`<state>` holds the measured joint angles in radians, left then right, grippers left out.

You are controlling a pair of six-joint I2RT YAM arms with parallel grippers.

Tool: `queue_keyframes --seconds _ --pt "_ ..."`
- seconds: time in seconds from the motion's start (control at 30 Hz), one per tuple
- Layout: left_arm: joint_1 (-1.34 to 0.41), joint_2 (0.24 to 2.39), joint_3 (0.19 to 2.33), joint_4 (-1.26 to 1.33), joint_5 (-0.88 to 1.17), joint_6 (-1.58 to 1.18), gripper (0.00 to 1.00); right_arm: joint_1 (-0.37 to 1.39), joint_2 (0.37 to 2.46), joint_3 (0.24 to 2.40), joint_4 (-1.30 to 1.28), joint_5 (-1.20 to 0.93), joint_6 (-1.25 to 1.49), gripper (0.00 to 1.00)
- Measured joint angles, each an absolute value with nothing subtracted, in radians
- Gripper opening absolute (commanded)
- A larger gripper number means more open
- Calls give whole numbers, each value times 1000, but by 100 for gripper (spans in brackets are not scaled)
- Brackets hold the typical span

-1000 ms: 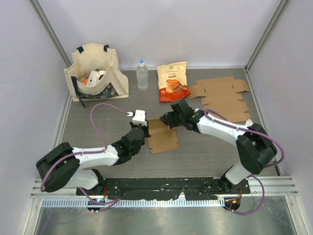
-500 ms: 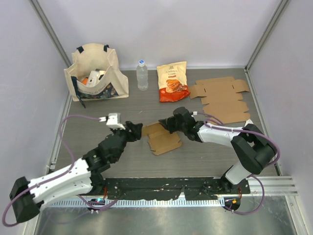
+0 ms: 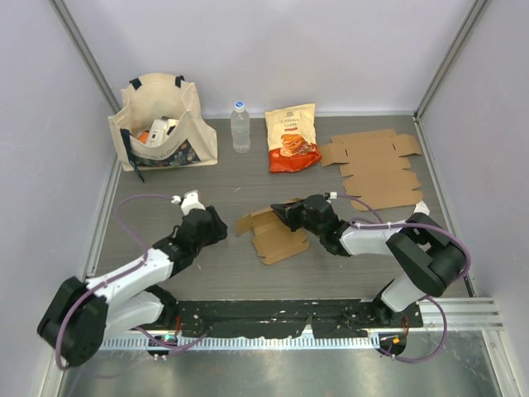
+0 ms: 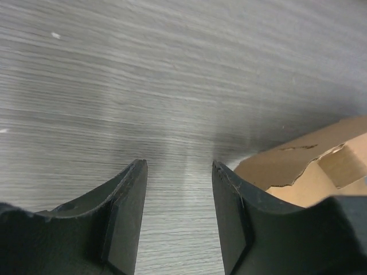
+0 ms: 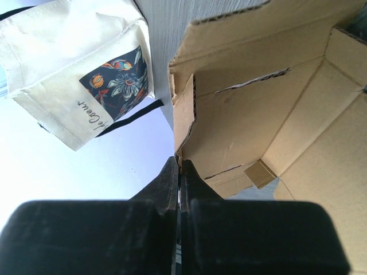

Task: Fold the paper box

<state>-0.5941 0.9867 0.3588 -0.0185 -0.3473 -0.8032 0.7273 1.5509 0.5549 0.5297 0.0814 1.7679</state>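
**Status: box partly formed.**

1. Location. The box (image 3: 277, 240) lies on the bench (image 3: 165, 186), centre, between the two arms. A second, flat blank (image 3: 374, 165) lies well apart at the far right and is not in use.

2. Right hand (image 3: 291, 217). The fingers are pressed together on a thin cardboard wall at the far side of the box. In the right wrist view that wall's edge runs straight into the seam between the fingers (image 5: 169, 183). The interior of the box (image 5: 258, 126) is open to this camera, with creases and a small tab visible.

3. Left hand (image 4: 178, 172). The fingers stand moderately apart and hold nothing; bare bench shows between them. The box (image 4: 298, 172) is just beside the right-side finger, apart from it.

4. Done, as judged. The blank is creased, and at least two walls are lifted off the bench at a slant.

5. Remaining, as judged. No wall stands square, no flap looks locked, and the top is open. Set the walls upright, tuck the tabs, then close the lid.
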Motion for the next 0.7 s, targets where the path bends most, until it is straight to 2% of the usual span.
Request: queue_keyframes --seconds 0.13,0.37,0.7 --pt "-590 1142 400 40 -213 -788 38 727 1551 538 560 93 1767 1" --pt "-590 1190 393 197 -30 -766 37 731 1551 535 568 105 1768 1" --pt "-611 1228 392 320 117 -725 38 740 1551 535 570 123 1782 1"
